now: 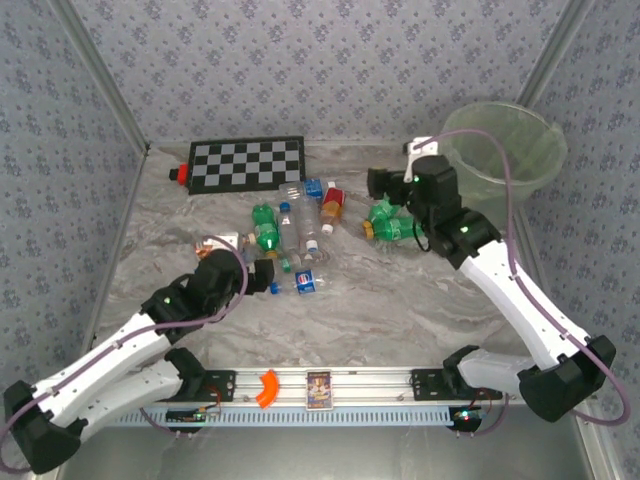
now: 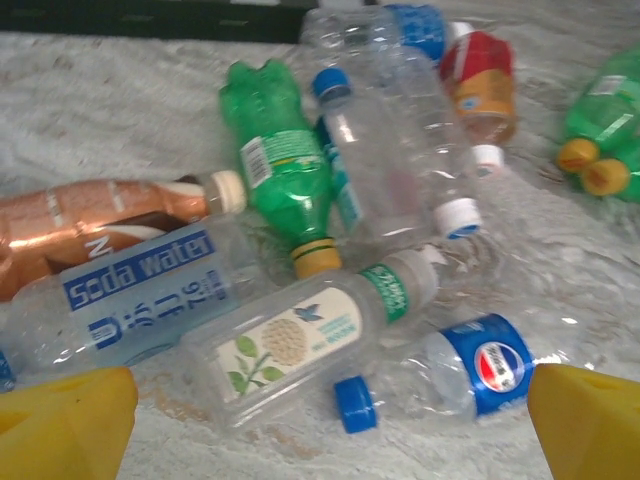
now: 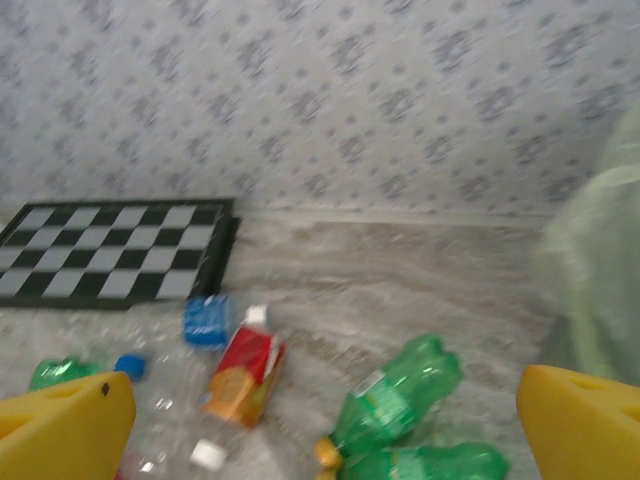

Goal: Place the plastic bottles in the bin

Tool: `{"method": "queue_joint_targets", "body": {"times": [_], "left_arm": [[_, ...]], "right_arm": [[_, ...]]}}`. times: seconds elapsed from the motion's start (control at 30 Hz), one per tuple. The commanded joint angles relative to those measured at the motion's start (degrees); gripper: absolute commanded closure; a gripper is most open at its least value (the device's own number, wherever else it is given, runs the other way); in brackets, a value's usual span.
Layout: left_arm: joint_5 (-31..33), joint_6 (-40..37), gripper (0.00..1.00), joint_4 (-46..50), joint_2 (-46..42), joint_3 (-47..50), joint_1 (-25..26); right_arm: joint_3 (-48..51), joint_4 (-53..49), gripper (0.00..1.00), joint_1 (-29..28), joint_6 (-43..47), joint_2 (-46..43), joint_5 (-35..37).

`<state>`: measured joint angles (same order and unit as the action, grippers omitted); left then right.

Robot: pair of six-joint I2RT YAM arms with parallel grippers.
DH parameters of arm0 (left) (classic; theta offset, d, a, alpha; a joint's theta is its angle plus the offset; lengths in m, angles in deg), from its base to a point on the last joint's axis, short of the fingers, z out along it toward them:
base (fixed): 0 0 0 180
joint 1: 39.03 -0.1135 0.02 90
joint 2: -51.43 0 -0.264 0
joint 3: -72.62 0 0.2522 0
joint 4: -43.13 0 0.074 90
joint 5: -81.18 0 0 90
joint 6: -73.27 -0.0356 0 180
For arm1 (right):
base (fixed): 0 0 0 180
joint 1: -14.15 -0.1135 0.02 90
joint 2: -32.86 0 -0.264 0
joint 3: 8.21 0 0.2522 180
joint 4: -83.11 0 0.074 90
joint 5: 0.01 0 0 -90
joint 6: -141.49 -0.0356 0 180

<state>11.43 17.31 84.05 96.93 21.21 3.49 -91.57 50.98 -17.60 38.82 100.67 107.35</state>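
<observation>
Yellow fingertips (image 2: pixel 62 425) of the left claw (image 2: pixel 330 430) stand wide apart and grip nothing; just ahead of them lies the heap of plastic bottles (image 2: pixel 285 170), with a white-labelled bottle (image 2: pixel 300 345) and a crushed Pepsi bottle (image 2: pixel 470 365) nearest, lying between the two tips; the right claw (image 3: pixel 325 430) is likewise spread and empty, with two green bottles (image 3: pixel 395 390) just below and ahead of it and the bin (image 3: pixel 595 270) close on its right; to do this well, I judge each claw should drop onto one bottle alone, close across the body rather than the slippery cap, and lift clear before swinging; the white-labelled bottle touches its neighbours, so a centred grip matters; the top camera shows the bin's open mouth (image 1: pixel 505 145) beyond the right claw (image 1: pixel 380 185), whereas that wrist sees a blurred wall; labels read clearly from the left wrist.
</observation>
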Motion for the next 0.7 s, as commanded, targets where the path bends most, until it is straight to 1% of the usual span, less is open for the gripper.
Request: {"method": "queue_joint_targets", "body": {"times": [0.0, 0.17, 0.27, 0.47, 0.57, 0.67], "left_arm": [[-7.7, 1.5, 0.0, -1.6, 2.7, -1.8, -3.9], [-12.2, 0.9, 0.0, -3.5, 8.9, -2.4, -8.3], [-13.4, -0.1, 0.0, -3.0, 13.1, -3.9, -10.8], [-16.4, -1.1, 0.0, -5.5, 19.6, -5.1, -13.7], [-18.4, -0.8, 0.0, -7.4, 22.0, -5.0, -14.3], [-19.1, -0.9, 0.0, -8.4, 23.8, -5.2, -14.3]], "right_arm": [[3.6, 4.9, 0.0, -2.9, -1.0, -0.6, -1.7], [9.2, 9.8, 0.0, -5.8, -0.4, -0.3, -7.8], [12.8, 13.2, 0.0, -7.0, -0.1, -0.2, -11.4], [17.9, 18.1, 0.0, -8.8, -1.5, 0.0, -16.0], [18.7, 17.9, 0.0, -10.1, -1.8, 0.7, -16.8], [19.2, 17.6, 0.0, -12.3, -1.2, 2.1, -15.1]]}}
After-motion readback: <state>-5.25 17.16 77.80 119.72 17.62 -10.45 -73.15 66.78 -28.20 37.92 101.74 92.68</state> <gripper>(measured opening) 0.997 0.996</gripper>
